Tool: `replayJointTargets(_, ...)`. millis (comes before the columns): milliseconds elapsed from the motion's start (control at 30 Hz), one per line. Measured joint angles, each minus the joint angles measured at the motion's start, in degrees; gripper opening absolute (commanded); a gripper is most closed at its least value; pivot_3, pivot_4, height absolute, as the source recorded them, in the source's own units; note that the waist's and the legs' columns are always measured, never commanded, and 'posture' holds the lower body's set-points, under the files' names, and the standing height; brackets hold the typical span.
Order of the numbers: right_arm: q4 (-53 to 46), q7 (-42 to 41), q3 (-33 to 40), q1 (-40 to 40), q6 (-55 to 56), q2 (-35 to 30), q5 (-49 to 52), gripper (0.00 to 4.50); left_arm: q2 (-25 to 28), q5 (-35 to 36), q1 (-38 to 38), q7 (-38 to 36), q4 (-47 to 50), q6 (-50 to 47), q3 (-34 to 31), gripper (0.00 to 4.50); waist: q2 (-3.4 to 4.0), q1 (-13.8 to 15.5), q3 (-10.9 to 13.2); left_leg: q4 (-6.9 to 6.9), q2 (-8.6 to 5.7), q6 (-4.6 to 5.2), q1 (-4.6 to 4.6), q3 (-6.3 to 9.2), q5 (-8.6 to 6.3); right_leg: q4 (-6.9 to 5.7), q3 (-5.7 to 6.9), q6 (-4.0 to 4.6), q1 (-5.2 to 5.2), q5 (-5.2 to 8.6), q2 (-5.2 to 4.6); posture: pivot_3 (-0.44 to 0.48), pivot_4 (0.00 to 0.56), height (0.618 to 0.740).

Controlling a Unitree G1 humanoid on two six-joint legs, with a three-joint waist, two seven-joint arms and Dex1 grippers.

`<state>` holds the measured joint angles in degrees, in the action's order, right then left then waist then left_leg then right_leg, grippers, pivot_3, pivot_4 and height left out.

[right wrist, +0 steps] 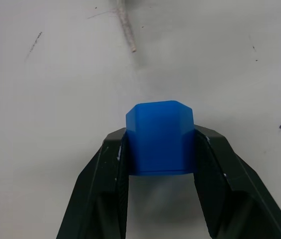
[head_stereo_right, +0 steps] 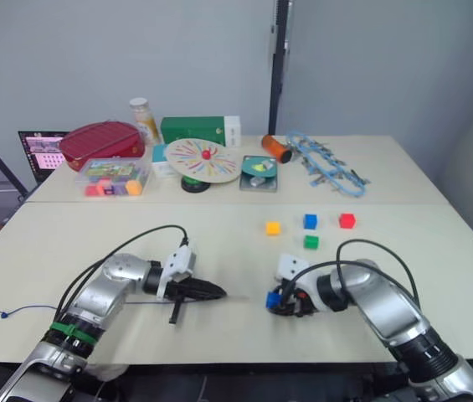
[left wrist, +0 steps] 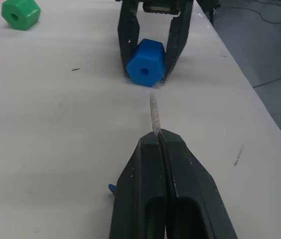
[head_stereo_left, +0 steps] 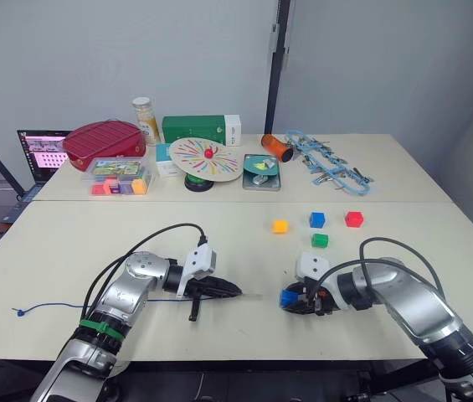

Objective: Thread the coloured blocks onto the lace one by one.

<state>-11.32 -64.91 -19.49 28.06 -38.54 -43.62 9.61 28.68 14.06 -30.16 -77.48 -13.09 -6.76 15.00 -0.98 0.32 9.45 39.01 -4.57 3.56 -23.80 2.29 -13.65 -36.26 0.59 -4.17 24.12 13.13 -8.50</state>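
My left gripper (head_stereo_left: 234,291) is shut on the lace, a thin dark-blue cord. Its pale stiff tip (left wrist: 153,112) sticks out past the closed fingers and points at the hole of a blue block (left wrist: 146,63), a short gap away. My right gripper (head_stereo_left: 290,301) is shut on that blue block (right wrist: 160,137) and holds it low over the table. The lace trails off to its knotted end (head_stereo_left: 20,312) at the left near edge. Farther back lie an orange-yellow block (head_stereo_left: 280,225), a second blue block (head_stereo_left: 317,219), a red block (head_stereo_left: 353,219) and a green block (head_stereo_left: 320,240).
Along the back of the table stand a clear tray of coloured pieces (head_stereo_left: 119,177), a red basket (head_stereo_left: 104,140), a bottle (head_stereo_left: 146,120), a green box (head_stereo_left: 194,128), a striped disc (head_stereo_left: 205,159), a teal tin (head_stereo_left: 262,171) and a light-blue chain tangle (head_stereo_left: 328,163). A laptop (head_stereo_left: 42,152) sits far left.
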Motion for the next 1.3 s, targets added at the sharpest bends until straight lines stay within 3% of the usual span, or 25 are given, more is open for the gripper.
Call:
replayJointTargets(367, 1.3, -1.5, -1.1, 1.1, 1.3, 0.4, 0.0, 1.29, -3.4, -2.8, 0.6, 5.5, 1.3, -1.0, 1.5, 0.0, -0.01, -0.1, 0.0, 0.01, 0.01, 0.0, 0.0, 0.0, 0.0, -0.02, 0.01, 0.02, 0.0, -0.01, 0.02, 0.0, 0.15, 0.74)
replayJointTargets(1300, 3.1, -2.7, -1.2, 1.4, 3.1, 0.4, -0.4, 1.29, -4.4, -3.2, -1.9, 4.9, 2.4, -3.2, 3.5, 0.0, -0.02, 0.0, 0.0, 0.03, 0.01, 0.0, 0.01, 0.0, 0.0, -0.02, 0.0, 0.02, -0.02, -0.01, 0.02, 0.0, 0.15, 0.74)
